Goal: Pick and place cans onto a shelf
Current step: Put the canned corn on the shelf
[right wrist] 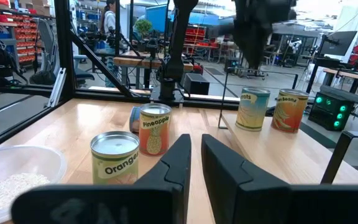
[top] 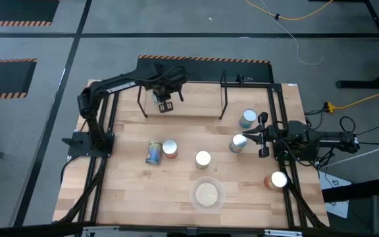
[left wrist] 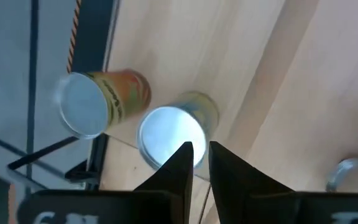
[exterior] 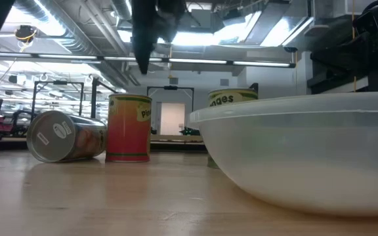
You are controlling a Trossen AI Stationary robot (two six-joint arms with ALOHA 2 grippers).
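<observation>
My left gripper (left wrist: pixel 201 155) (top: pixel 165 104) hangs shut over the far-side shelf (top: pixel 196 108), pointing steeply down. Right below it stands a yellow-green can (left wrist: pixel 169 137), and an orange can (left wrist: pixel 101 102) is beside that. Both stand upright on the shelf board; the right wrist view shows them too: the yellow-green can (right wrist: pixel 253 109), the orange can (right wrist: pixel 289 111). The fingertips are clear of the can tops. On the tabletop a blue can (top: pixel 153 153) lies on its side, with a red can (top: pixel 170 149) and another can (top: pixel 202 158) upright. My right gripper (right wrist: pixel 196 146) waits shut at the table's right.
A clear bowl of pale grains (top: pixel 206 193) sits near the front edge. Two more cans (top: pixel 247 118) (top: pixel 238 143) stand close to the right gripper, and an orange one (top: pixel 276 180) sits at the right edge. The shelf's black uprights (top: pixel 224 95) flank the left gripper.
</observation>
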